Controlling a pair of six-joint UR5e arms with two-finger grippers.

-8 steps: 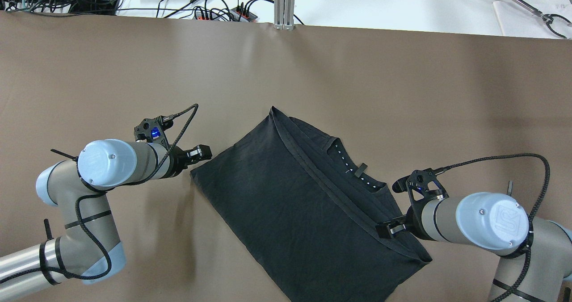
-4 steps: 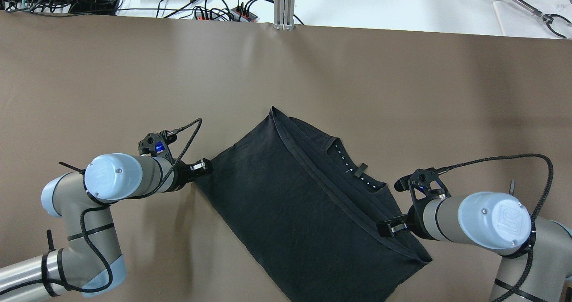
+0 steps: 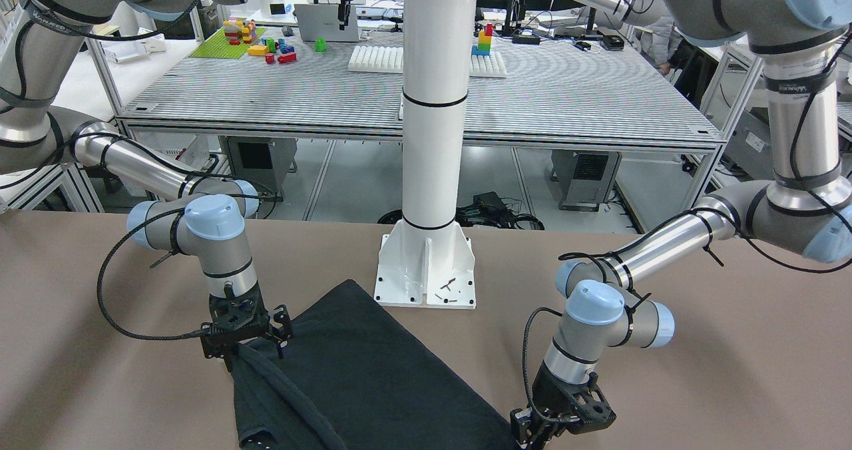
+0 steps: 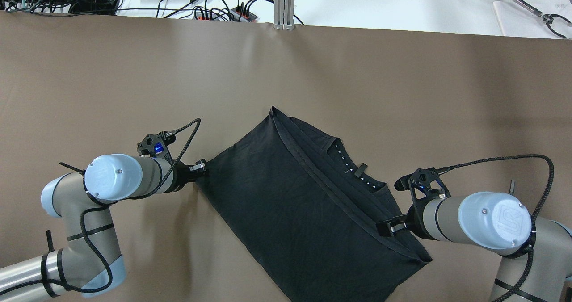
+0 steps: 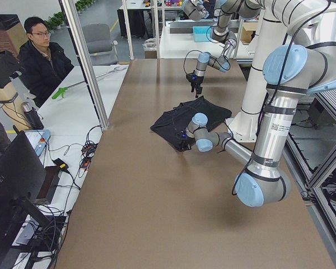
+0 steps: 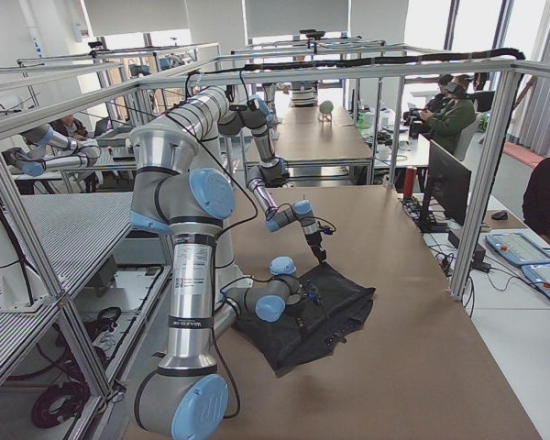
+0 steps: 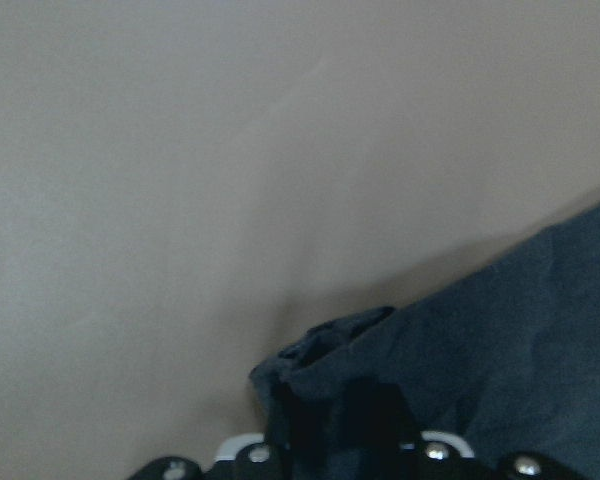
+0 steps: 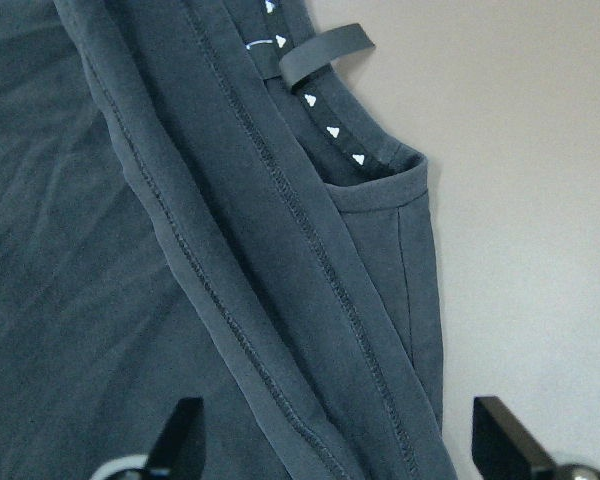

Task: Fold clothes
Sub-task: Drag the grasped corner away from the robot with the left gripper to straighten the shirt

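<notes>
Garment status: the clothes [image 4: 304, 208], a single dark piece, lie flat and diagonal on the brown table [image 4: 134, 78] between the two arms. One corner lies just beside the white pole base [image 3: 426, 270]. A stitched hem band runs the length of the piece. The collar [image 8: 320, 110], marked with small white triangles, and a hanging loop [image 8: 325, 55] face up toward the far side.

Left gripper [image 4: 202, 168]: low at the table, at the garment's left corner. The wrist view shows that corner bunched and between the closing jaws.

Right gripper [image 4: 385, 228]: over the opposite end, beside the hem band. Its fingers [image 8: 183, 428] are spread wide above the fabric and grip nothing
</notes>
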